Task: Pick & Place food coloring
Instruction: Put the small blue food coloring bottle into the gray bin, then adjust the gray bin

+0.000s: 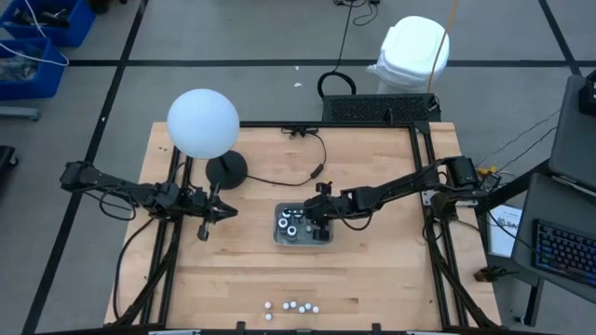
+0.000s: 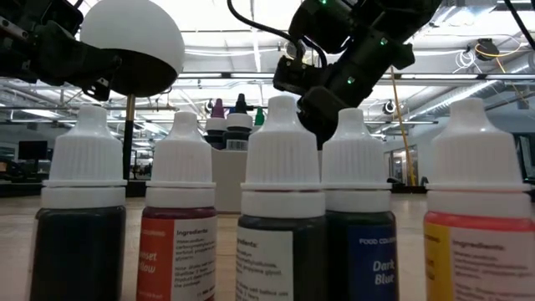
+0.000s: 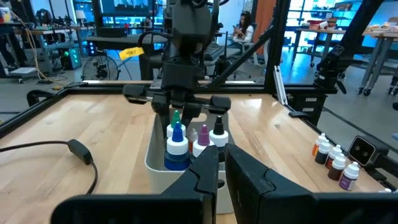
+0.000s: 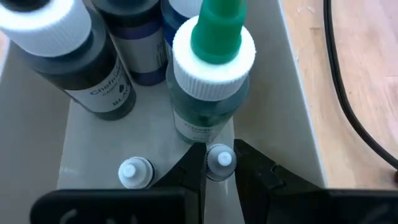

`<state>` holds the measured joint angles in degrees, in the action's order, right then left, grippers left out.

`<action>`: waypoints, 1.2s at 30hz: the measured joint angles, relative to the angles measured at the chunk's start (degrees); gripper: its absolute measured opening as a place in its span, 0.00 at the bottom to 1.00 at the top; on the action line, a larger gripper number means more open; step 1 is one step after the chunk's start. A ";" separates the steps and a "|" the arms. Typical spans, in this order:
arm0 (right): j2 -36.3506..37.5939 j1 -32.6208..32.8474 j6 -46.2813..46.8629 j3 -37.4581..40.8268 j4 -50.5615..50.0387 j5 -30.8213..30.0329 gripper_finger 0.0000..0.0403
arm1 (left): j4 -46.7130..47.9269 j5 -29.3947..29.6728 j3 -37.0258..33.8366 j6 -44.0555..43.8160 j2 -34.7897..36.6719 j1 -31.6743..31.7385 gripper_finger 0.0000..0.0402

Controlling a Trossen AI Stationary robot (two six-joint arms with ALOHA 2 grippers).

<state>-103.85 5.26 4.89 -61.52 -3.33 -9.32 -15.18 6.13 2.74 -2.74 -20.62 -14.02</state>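
A clear grey tray (image 1: pixel 279 238) sits mid-table and holds larger food coloring bottles: a green-tipped one (image 4: pixel 214 68), a black one (image 4: pixel 68 50) and a blue one (image 3: pixel 176 149). A tiny white-capped bottle (image 4: pixel 135 172) stands on the tray floor. My right gripper (image 1: pixel 315 219) reaches into the tray, shut on another tiny bottle. Several small bottles (image 1: pixel 291 306) stand in a row at the table's near edge and fill the low view (image 2: pixel 282 209). My left gripper (image 1: pixel 204 231) waits shut, left of the tray. My right gripper pinches a tiny white-capped bottle by its cap end (image 4: pixel 221 159) between its two fingertips (image 4: pixel 194 167). The fingers slant down from the table's right side. The bottle stands upright inside the tray, close to the green-tipped bottle. Whether its base rests on the tray floor I cannot tell.
A lamp with a white globe (image 1: pixel 203 121) and a round black base (image 1: pixel 226 169) stands at the far left. Its black cable (image 1: pixel 307 172) runs behind the tray. Bare wood lies between the tray and the row of small bottles.
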 joint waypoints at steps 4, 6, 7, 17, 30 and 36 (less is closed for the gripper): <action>-0.05 0.02 0.03 0.00 0.43 0.12 0.13 | -0.02 -0.01 0.00 0.00 0.00 0.01 0.09; -0.09 0.02 0.07 0.00 0.77 0.25 0.16 | -0.03 -0.01 0.00 0.00 0.00 0.00 0.09; -0.09 0.00 0.09 0.02 0.83 0.31 0.18 | -0.02 -0.01 0.00 -0.01 0.00 0.01 0.09; -0.08 -0.02 1.33 0.09 1.83 0.42 0.32 | -0.04 0.00 0.00 -0.55 0.00 0.01 0.09; 14.32 1.10 -0.68 0.30 -4.23 1.06 0.28 | -0.02 0.00 0.00 -0.57 0.00 0.00 0.09; 25.57 3.41 -5.23 4.54 -1.37 3.61 0.17 | 0.12 -0.02 0.00 -1.86 0.00 0.02 0.09</action>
<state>-78.29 8.67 -0.34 -56.98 -4.70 -5.71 -15.07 6.11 2.74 -4.60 -20.62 -14.01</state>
